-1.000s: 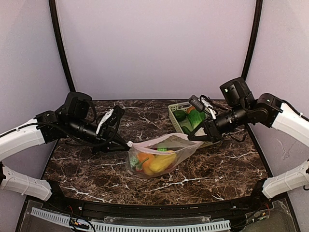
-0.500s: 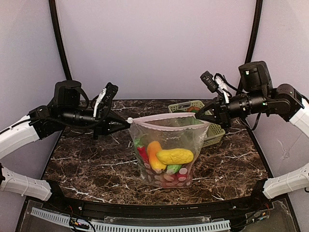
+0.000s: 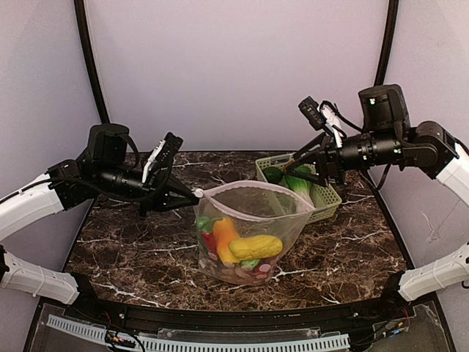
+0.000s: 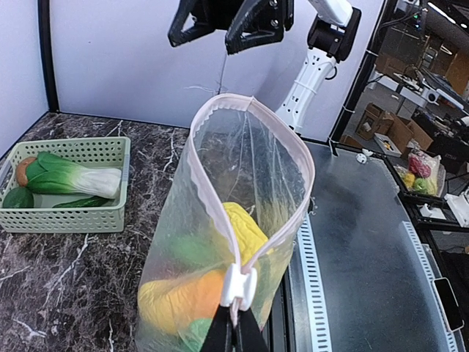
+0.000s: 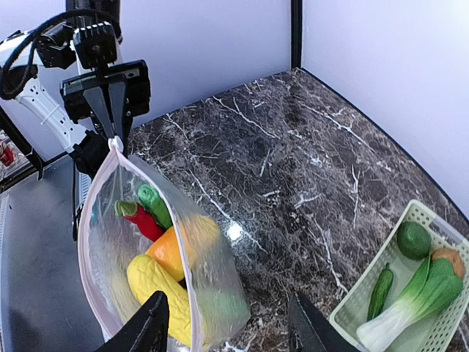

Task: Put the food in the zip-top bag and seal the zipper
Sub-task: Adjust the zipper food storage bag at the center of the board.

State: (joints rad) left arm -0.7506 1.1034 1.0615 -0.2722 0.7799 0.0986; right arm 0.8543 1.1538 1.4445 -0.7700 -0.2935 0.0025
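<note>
The clear floppy plastic zip-top bag (image 3: 282,220) has a pale pink zipper strip (image 4: 203,183). Inside it show yellow corn (image 3: 256,247), an orange piece (image 3: 222,233), a red chili (image 5: 146,222). The tabletop (image 3: 132,249) is dark brown, white-veined.

Two matching arms here. The left arm (image 3: 29,205) and right arm (image 3: 410,150) both show glossy white shells on the outer links, turning to matte black drum-shaped housings nearer the wrists. A black cable (image 3: 380,178) hangs off the right forearm. There's a white bracket (image 3: 155,158) behind the left gripper (image 3: 192,193). A small black camera block (image 3: 310,114) with pale wires (image 3: 333,121) rides above the right gripper (image 3: 302,170), its jaws black and wedge-shaped. A green light (image 3: 371,103) dots the right housing.
</note>
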